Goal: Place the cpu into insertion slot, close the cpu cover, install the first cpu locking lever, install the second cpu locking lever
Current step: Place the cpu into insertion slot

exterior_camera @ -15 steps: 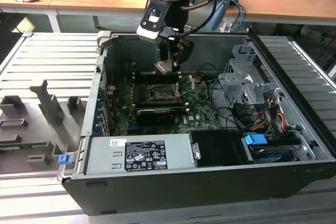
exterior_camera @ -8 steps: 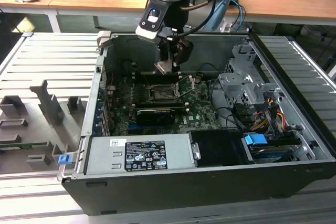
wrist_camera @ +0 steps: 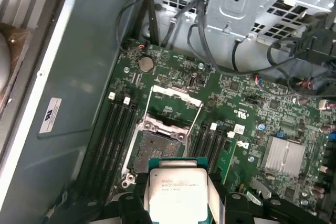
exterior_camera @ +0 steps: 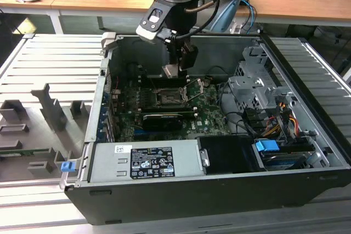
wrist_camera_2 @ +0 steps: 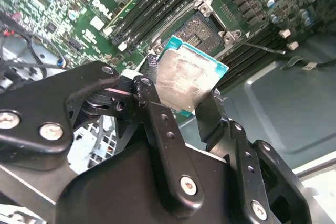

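My gripper (wrist_camera_2: 181,97) is shut on the cpu (wrist_camera_2: 190,78), a flat square chip with a pale metal face, its two black fingers (wrist_camera_2: 153,109) pressing on opposite edges. In the exterior view the gripper (exterior_camera: 172,73) hangs inside the open computer case, a short way above the insertion slot (exterior_camera: 169,98). The first wrist view shows the cpu (wrist_camera: 176,192) close to the dark, uncovered insertion slot (wrist_camera: 156,148). Beyond the slot, the silver cpu cover (wrist_camera: 176,92) is flipped back open. In the second wrist view the insertion slot (wrist_camera_2: 202,26) shows just past the chip.
A long black card (exterior_camera: 162,120) lies across the green board (wrist_camera: 236,103) in front of the slot. Memory slots (wrist_camera: 113,129) flank the socket, with a finned heat sink (wrist_camera: 283,158) nearby. A grey drive cage (exterior_camera: 258,89), cables and the power supply (exterior_camera: 145,160) crowd the case.
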{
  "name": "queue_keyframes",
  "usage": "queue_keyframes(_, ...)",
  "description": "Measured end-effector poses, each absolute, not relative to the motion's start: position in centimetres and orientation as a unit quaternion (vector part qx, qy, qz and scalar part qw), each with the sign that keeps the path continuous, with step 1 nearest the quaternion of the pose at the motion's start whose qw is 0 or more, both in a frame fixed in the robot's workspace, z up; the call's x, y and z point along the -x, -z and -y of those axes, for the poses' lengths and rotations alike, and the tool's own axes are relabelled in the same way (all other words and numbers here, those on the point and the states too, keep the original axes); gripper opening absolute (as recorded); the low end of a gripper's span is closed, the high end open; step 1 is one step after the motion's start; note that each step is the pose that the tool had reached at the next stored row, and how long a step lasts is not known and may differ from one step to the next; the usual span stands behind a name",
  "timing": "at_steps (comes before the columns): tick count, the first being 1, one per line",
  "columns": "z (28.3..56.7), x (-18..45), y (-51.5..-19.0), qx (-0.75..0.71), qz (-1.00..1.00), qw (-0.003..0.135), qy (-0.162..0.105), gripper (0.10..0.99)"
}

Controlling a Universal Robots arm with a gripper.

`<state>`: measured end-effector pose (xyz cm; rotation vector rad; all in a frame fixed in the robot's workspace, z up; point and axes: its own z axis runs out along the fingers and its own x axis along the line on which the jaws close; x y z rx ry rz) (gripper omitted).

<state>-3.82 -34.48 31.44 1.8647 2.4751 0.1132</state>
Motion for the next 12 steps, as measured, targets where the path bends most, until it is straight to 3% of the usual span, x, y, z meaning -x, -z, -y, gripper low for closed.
queue_keyframes(12, 34.48, 3.82, -30.89, -0.64, -0.767, 0.022, -0.035, 0.533)
